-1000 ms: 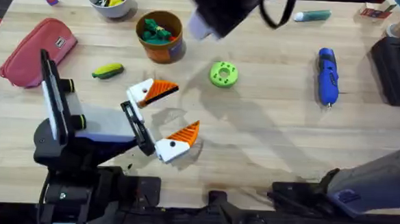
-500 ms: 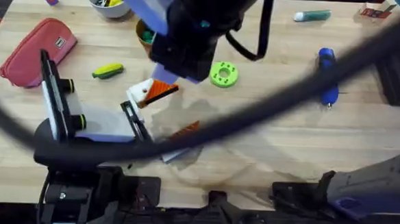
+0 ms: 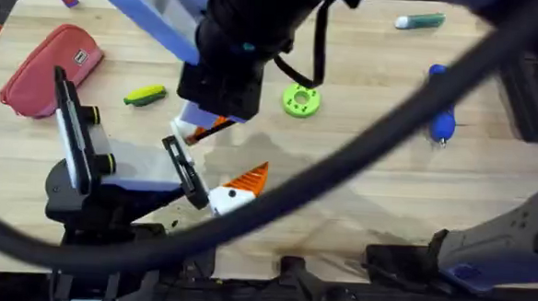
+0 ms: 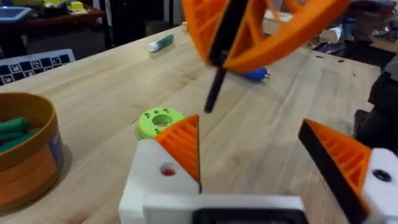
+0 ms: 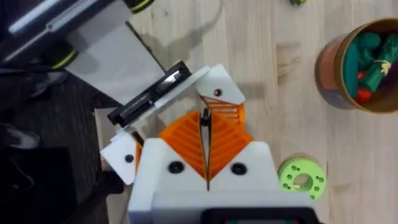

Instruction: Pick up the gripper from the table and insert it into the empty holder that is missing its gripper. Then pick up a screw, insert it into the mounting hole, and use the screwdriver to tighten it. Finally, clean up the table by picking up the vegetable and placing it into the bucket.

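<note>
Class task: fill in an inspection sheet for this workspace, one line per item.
Surface: light wooden table.
Job's things: orange finger seated in white holder; screwdriver and corn lie loose; bucket holds toys.
Clutter: green disc, red pouch, marker.
Grippers: left gripper jaws open; right gripper jaws shut on thin black rod.
Cables: black cable crosses the overhead view.
Surroundings: checkered board beyond the table.

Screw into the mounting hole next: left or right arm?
Right. The right gripper, fingers shut on a thin dark pin, likely the screw, hangs just over the holder. The left gripper is open and carries that holder itself.
</note>
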You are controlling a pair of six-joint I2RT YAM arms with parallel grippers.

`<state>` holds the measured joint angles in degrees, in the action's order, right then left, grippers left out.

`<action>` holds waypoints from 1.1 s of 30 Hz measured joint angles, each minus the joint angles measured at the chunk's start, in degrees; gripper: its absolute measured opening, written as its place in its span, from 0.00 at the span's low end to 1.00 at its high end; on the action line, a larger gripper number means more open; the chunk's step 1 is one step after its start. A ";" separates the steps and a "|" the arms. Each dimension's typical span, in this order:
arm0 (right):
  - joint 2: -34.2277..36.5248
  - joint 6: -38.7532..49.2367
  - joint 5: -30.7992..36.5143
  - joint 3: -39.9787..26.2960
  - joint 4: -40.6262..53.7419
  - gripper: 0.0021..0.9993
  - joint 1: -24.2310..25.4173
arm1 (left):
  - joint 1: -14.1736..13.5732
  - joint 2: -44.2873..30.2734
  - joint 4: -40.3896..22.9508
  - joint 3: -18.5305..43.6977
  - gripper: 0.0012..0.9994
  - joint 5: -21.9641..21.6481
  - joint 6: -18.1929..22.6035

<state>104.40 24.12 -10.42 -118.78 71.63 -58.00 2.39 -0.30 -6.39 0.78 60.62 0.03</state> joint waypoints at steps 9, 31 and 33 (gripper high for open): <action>1.24 0.20 -0.39 0.00 -1.40 0.00 0.00 | 0.00 -0.02 0.00 0.00 0.99 0.02 0.00; 4.87 -0.10 -0.38 0.00 -1.79 0.00 0.01 | 0.00 -0.01 0.00 0.00 0.99 0.01 0.00; 5.18 -0.11 -0.37 0.00 -1.94 0.00 0.02 | 0.00 -0.02 0.00 0.00 0.99 0.00 0.00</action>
<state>109.58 24.01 -10.79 -118.78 69.69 -57.97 2.39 -0.32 -6.39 0.78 60.62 0.03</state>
